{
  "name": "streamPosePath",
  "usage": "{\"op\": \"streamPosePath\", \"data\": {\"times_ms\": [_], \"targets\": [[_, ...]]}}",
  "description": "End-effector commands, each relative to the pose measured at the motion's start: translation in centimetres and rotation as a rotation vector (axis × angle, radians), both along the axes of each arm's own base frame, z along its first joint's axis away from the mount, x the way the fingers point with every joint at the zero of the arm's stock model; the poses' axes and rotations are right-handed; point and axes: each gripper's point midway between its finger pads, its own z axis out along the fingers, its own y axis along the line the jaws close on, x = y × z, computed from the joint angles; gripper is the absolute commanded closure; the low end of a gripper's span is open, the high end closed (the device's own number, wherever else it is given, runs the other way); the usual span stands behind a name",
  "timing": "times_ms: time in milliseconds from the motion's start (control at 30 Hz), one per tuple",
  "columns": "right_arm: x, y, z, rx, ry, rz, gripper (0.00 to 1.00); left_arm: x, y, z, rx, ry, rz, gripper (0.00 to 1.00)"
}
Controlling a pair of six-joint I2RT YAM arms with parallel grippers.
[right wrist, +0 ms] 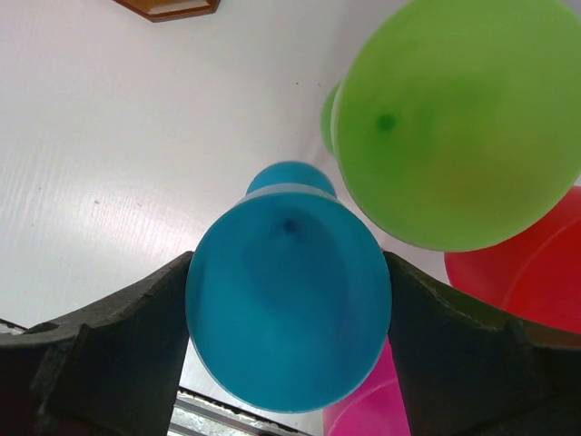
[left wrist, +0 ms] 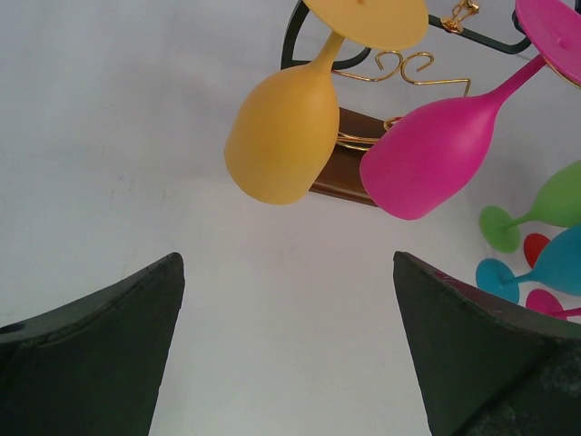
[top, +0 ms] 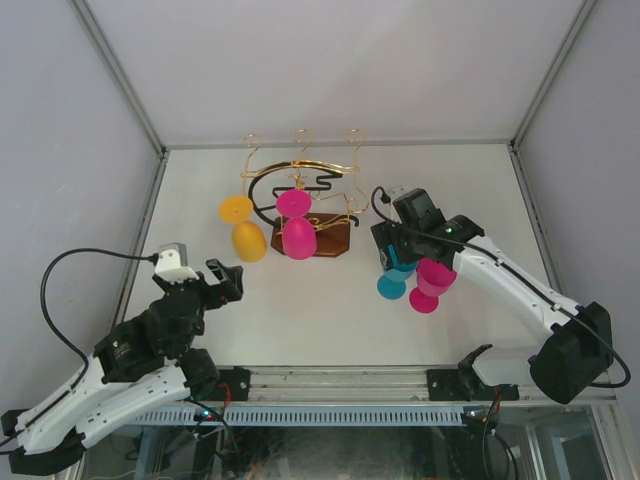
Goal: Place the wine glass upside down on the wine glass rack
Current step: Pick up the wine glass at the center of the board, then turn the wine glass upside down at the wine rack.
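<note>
The wine glass rack (top: 300, 185) stands at the back centre, gold wire on a brown base (left wrist: 343, 168). A yellow glass (top: 247, 238) and a pink glass (top: 298, 237) hang from it upside down. At the right, a blue wine glass (right wrist: 289, 318) stands upright on the table. My right gripper (right wrist: 289, 263) straddles its bowl, both fingers (right wrist: 136, 336) closing in on its sides. In the top view the right gripper (top: 398, 262) sits over the blue glass (top: 391, 285). My left gripper (left wrist: 289, 259) hovers open near the left front, empty, facing the rack.
Crowded against the blue glass stand a green glass (right wrist: 454, 118), a red glass (right wrist: 526, 272) and a pink glass (top: 430, 280). White walls with metal frame edges (top: 140, 210) enclose the table on three sides.
</note>
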Motion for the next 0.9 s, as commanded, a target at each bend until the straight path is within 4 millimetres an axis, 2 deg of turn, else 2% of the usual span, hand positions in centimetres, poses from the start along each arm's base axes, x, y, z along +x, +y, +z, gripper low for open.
{"op": "streamPosePath", "data": {"times_ms": [0,167,300,433,633,867], "targets": [[-0.4,0.7,1.6,0.068,-0.045,-0.004,0.27,0.1,0.6,0.6,-0.026,-0.018,0.036,0.00],[-1.7,1.9,4.5,0.180,-0.097,0.033,0.30,0.1,0.8,0.5,-0.013,-0.011,0.049,0.00],[-3.2,2.7,5.7,0.227,-0.099,0.062,0.30,0.1,0.1,0.7,-0.029,-0.017,0.017,0.00],[-4.9,4.4,7.2,0.315,-0.102,0.114,0.30,0.4,-0.9,0.3,0.008,0.018,-0.008,0.00],[-6.9,6.9,10.5,0.488,-0.145,0.178,0.31,0.5,-4.6,-0.3,0.043,0.088,-0.103,0.01],[-8.3,8.4,13.1,0.665,-0.160,0.214,0.32,0.0,-9.3,0.8,-0.055,0.035,-0.244,0.00]]}}
